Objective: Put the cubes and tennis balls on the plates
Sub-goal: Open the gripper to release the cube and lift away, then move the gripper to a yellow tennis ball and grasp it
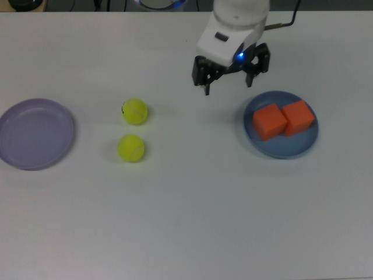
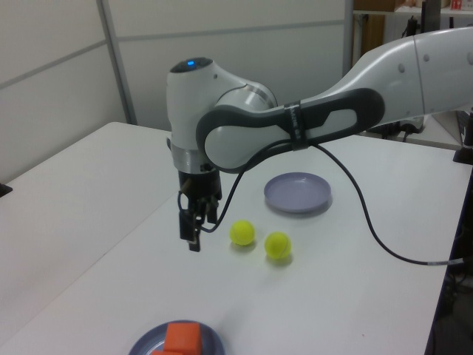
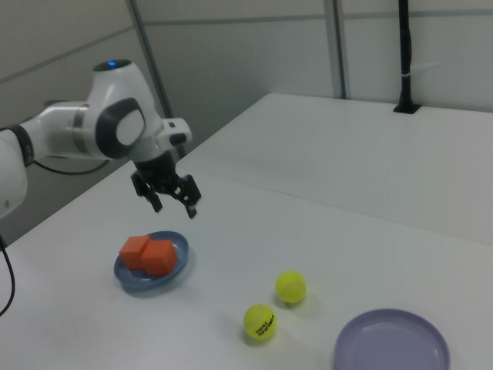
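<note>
Lavender at the near edge of the right view, one plate (image 3: 392, 346) sits bare on the white bench (image 3: 431, 231), with the two tennis balls (image 3: 276, 304) just beyond it; the nearer ball carries a small dark mark. In the top view the balls (image 1: 133, 129) lie close together but apart, one above the other, between the lavender plate (image 1: 36, 133) at the top view's left and the blue plate (image 1: 281, 149) at the top view's right. Both orange cubes (image 1: 283, 120) rest side by side on the blue plate, touching each other. Farther back, the hand (image 1: 230, 81) hangs above the bench, near the blue plate's rim and clear of it, on the top view's left of the plate. Its fingers point down, spread wide, and grip nothing. In the left view the hand (image 2: 194, 225) hovers beside the balls (image 2: 259, 239), with the white arm (image 2: 310, 122) reaching in from the left view's right.
</note>
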Motion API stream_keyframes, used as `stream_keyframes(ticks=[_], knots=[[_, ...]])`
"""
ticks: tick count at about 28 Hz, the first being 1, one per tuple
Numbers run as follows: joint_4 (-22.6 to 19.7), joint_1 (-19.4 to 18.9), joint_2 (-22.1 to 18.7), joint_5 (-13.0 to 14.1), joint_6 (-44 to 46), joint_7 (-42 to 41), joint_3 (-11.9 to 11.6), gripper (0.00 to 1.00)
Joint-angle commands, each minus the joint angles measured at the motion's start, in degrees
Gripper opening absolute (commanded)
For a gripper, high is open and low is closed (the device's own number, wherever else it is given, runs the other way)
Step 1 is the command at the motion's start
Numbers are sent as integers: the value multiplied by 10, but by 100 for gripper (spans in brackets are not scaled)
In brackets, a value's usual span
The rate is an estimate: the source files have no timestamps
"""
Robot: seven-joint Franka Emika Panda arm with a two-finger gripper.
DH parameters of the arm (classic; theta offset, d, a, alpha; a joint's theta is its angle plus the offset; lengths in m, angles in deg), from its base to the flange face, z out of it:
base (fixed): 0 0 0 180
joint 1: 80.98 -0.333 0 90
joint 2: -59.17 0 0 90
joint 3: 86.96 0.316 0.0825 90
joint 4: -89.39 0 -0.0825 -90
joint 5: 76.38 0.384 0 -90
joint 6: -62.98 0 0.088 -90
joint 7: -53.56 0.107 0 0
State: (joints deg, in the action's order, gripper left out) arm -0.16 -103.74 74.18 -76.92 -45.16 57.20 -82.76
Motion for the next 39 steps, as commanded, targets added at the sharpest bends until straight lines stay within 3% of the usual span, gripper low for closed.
stream_keyframes(ticks=[1,16,22,28,39], knots=[[-29,-9,10,37,3,-57,-43,100],[-86,-10,3,43,5,-94,-137,100],[-140,-10,-16,43,-12,-122,-177,100],[-222,-10,-53,43,-82,-133,-196,100],[-294,-9,-74,45,-172,-138,-211,100]])
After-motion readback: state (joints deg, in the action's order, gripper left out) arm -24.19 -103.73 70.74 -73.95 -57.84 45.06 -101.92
